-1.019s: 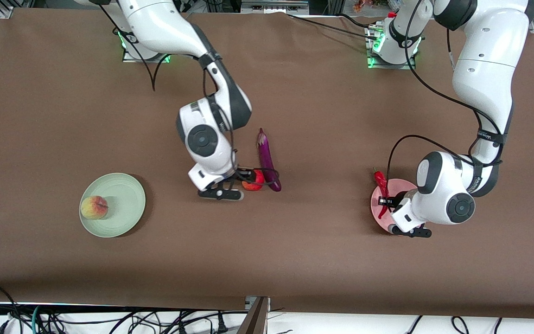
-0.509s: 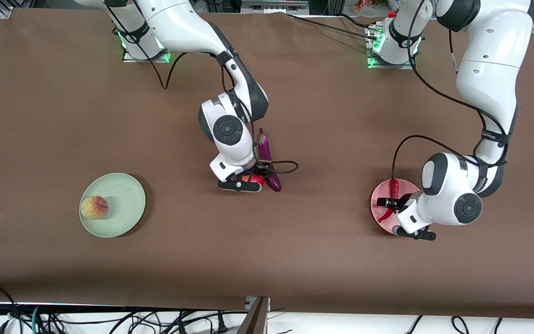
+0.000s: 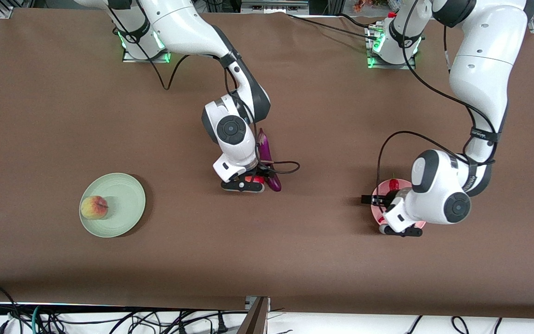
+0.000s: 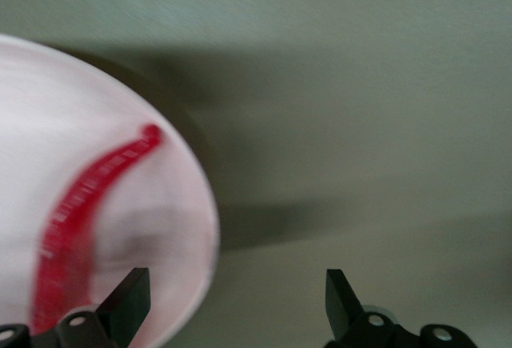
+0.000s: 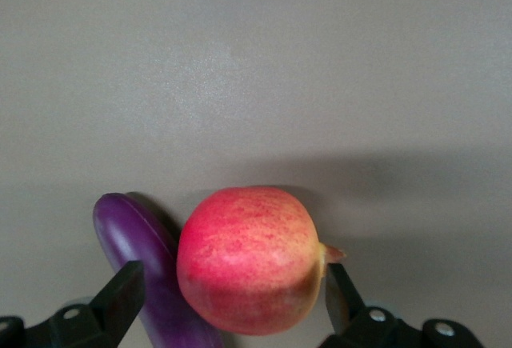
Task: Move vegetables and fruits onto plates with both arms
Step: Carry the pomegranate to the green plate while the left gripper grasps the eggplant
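While the right gripper (image 5: 228, 308) hangs over the red fruit (image 5: 250, 258), its fingers stand wide on either side and hold nothing. That fruit lies on the brown table (image 3: 63, 116), touching the purple eggplant (image 3: 267, 157) at the end nearer the front camera. I'd judge it firm, smooth and apt to roll, so the pads should close across its widest part, clear of the stubby tip. Toward the left arm's end, the left gripper (image 4: 232, 300), spread and empty, hovers at the pink plate's (image 4: 96, 92) rim; the red chili pepper (image 4: 80, 212) lies in it.
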Available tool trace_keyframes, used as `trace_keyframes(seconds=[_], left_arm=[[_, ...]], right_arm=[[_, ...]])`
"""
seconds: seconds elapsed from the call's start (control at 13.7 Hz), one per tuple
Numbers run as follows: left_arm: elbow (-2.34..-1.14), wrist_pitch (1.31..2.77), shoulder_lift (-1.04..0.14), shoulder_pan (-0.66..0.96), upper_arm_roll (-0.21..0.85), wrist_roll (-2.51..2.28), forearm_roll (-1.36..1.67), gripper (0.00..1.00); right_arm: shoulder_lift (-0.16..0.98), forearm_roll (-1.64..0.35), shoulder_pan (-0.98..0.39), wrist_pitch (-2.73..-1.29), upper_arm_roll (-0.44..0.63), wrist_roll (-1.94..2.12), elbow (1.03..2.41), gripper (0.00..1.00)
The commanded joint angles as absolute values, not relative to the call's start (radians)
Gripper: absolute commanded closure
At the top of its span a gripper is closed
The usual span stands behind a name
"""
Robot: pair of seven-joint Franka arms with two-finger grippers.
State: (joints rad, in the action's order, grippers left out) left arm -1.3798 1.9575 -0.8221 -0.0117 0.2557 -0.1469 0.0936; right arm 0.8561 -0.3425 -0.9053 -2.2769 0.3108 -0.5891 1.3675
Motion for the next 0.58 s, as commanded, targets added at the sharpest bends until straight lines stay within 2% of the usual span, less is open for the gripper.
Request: trace_keyframes(seconds=[0.0, 0.36, 0.44, 0.51], left_arm=[[-1.399, 1.91, -0.798, -0.006, 0.317, -0.32, 0.107, 0.0], [-1.419, 1.927, -0.801, 0.064, 0.368, -0.57, 0.135, 0.0], [-1.431, 1.948, -0.802, 0.087, 0.368, -0.613, 0.144, 0.0], [-1.465, 1.992, -0.802, 0.097, 0.368, -0.63, 0.176, 0.0]], right_arm=[[0.867, -0.342, -0.917, -2.309, 0.322, -0.597, 1.371, 0.0], [0.879, -0.339, -0.917, -2.31, 0.322, -0.595, 1.373, 0.02], [0.88, -0.339, -0.916, -2.31, 0.322, -0.592, 1.373, 0.2], [0.881, -0.339, -0.916, -2.31, 0.322, -0.589, 1.373, 0.49]])
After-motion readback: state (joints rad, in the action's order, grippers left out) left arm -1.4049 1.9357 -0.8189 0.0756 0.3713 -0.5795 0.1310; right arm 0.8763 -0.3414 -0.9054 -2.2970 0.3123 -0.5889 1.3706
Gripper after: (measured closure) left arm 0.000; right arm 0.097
